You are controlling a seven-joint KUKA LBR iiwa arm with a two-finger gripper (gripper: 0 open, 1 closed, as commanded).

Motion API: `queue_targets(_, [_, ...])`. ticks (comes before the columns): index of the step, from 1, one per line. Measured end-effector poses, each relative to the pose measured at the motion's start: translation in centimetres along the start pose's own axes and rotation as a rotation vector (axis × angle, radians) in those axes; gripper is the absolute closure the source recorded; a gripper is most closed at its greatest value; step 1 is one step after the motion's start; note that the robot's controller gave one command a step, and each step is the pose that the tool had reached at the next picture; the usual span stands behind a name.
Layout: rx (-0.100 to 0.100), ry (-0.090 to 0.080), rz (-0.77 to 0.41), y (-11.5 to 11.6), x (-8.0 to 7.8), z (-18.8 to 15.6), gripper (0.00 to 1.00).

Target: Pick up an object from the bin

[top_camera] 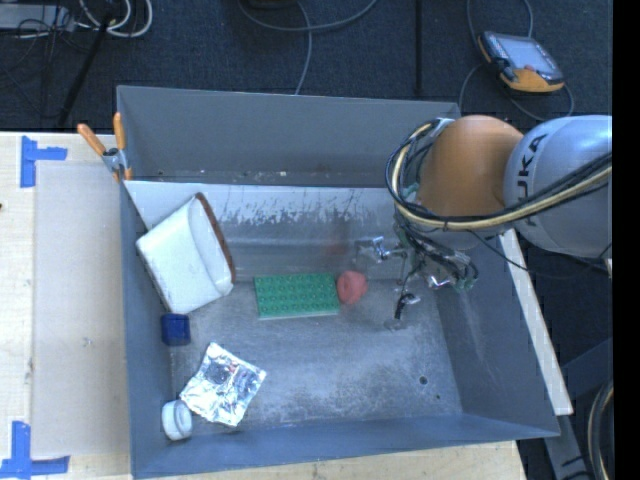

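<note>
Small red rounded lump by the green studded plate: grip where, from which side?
Probably from straight above, across the middle of the small red rounded lump, closing on its far and near sides. The flat green studded plate sits right beside its view-left side, so a left-right pinch would likely catch the plate.

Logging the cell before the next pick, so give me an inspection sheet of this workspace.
Surface: grey metal bin, floor scuffed.
Job's things: green studded plate mid-bin, red lump at its right end.
Clutter: white box, blue block, foil packet, white cap, all at left.
Grippers: gripper down near the floor, just right of the red lump.
Cables: cables looped round the arm's orange cover; more behind the bin.
Surroundings: dark floor, two orange devices.
</note>
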State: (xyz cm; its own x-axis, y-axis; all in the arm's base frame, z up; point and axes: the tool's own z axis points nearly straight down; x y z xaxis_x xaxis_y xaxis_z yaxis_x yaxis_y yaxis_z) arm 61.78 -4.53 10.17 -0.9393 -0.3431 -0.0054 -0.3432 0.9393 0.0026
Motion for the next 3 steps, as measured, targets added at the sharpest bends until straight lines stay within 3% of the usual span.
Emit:
queue_targets(1, [0.003,0.003,-0.012,-1.1,0.1,-0.1,0.0])
queue_targets(2, [-0.002,0.006,-0.096,5.7,-2.4,3.4,0.0])
queue_targets(3, [0.002,0.007,-0.074,3.8,0.1,3.2,0.0])
